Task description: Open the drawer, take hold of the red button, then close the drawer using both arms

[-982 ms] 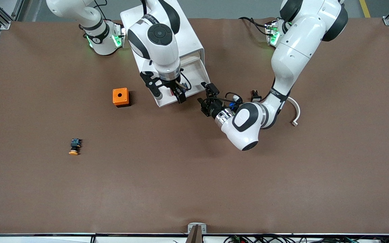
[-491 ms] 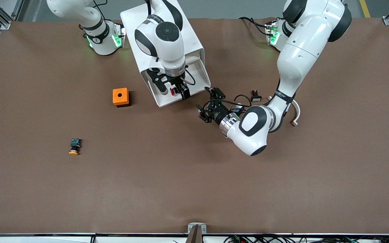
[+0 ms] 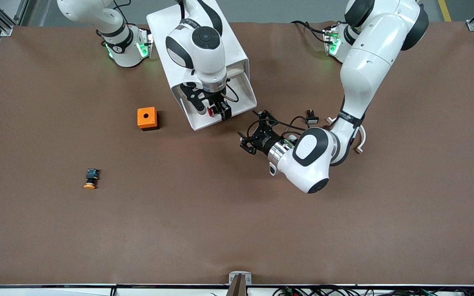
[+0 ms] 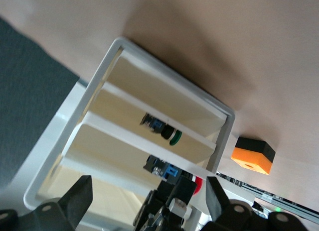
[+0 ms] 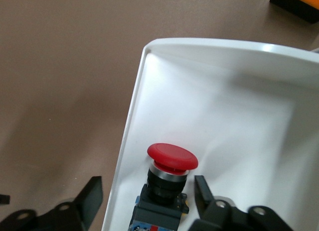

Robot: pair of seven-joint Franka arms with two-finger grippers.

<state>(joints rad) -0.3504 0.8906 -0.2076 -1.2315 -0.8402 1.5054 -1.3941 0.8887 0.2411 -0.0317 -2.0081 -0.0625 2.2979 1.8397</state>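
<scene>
The left gripper (image 3: 248,142) (jaws wide, empty) is outside the drawer (image 3: 237,107), while the button (image 5: 171,177) is straddled, ungripped, by the right gripper (image 3: 213,111).

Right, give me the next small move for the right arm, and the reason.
Probably lower the right gripper and shut its fingers on the button. The red-capped button sits in the open drawer between the spread fingers, not yet gripped. The left gripper waits over the table beside the cabinet.
</scene>
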